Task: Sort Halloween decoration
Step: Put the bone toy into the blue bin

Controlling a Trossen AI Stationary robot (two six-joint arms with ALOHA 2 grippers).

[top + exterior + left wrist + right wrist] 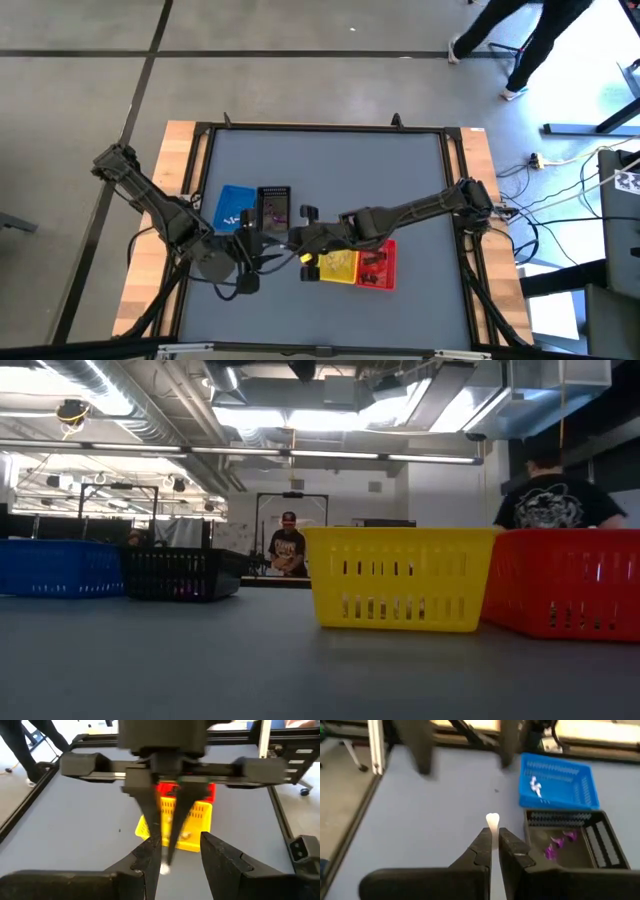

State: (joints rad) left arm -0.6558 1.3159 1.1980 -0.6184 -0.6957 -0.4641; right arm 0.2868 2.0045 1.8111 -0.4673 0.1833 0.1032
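My right gripper (492, 847) (297, 247) is shut on a small white trinket (492, 821) over the table's middle, left of the yellow basket (338, 265). My left gripper (177, 857) (262, 257) is open and faces it. Its fingers stand on either side of the right gripper's tips, where the white trinket (163, 868) shows close to one left finger; whether they touch I cannot tell. White trinkets lie in the blue basket (557, 782), purple ones in the black basket (567, 845). Neither gripper shows in the low view. My right gripper pinches the white trinket between its two fingers, at their free ends. The trinket's knobbed end (492, 819) sticks out beyond the fingertips. In the left wrist view the right fingers (150, 815) point down at a slant from above.
Blue basket (235, 205) and black basket (273, 208) stand side by side behind the grippers. The yellow basket and the red basket (378, 265) stand to the right, near the front. People show in the room beyond the table (288, 545) (555, 500).
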